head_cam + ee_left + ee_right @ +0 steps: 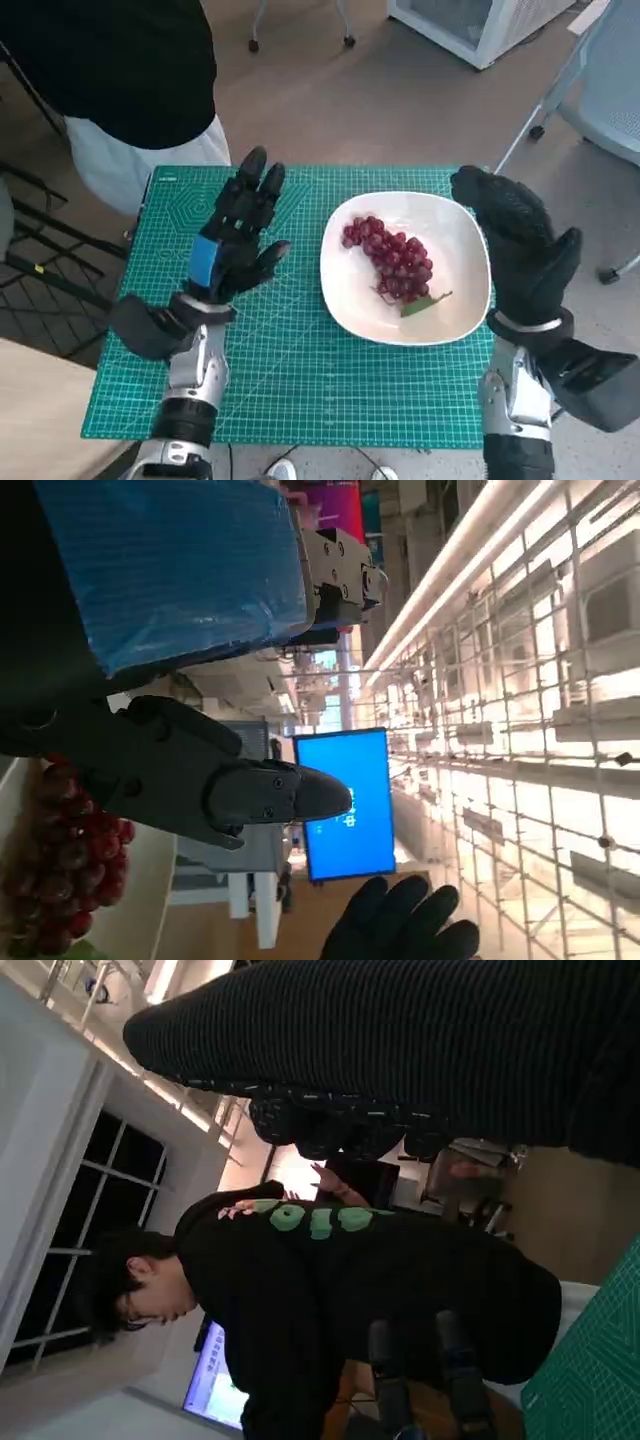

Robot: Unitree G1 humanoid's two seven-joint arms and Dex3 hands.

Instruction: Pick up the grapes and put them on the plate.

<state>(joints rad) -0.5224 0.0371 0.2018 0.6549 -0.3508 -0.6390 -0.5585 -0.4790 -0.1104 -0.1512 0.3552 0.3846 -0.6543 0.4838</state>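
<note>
1. The grapes (390, 259) are found lying on the white plate (455, 225), a dark red bunch running diagonally across the middle of it, with a green leaf (424, 303) at the near end. Neither hand is touching them.

2. The plate is set on the right half of a green cutting mat (290, 350), which covers the small table.

3. The left hand (235, 240) is held above the mat just beside the plate's left edge. Its fingers are stretched out and spread, pointing away from the robot, and the thumb is angled toward the plate. Nothing is gripped in it.

4. In the left wrist view the same hand (170, 630) is seen from behind: the blue tape fills the upper part, a black finger (250, 790) is pushed out straight, and nothing is held. The grapes (60, 870) and a bit of the plate rim (150, 880) are caught in the corner of that picture.

5. The right hand (520, 245) is raised at the plate's right edge, overlapping the rim in the head view. The glove is seen from the back, with the fingers extended loosely and nothing held. It is not touching the plate.

6. The gloved fingertips of the right hand (400, 925) are also picked up at the edge of the left wrist view, close together.

7. In the right wrist view the glove (400, 1050) is shown as a dark knitted band, and a person (330, 1300) in a black top is seen beyond the mat. The same person (120, 70) is seen at the far left of the table in the head view.
</note>
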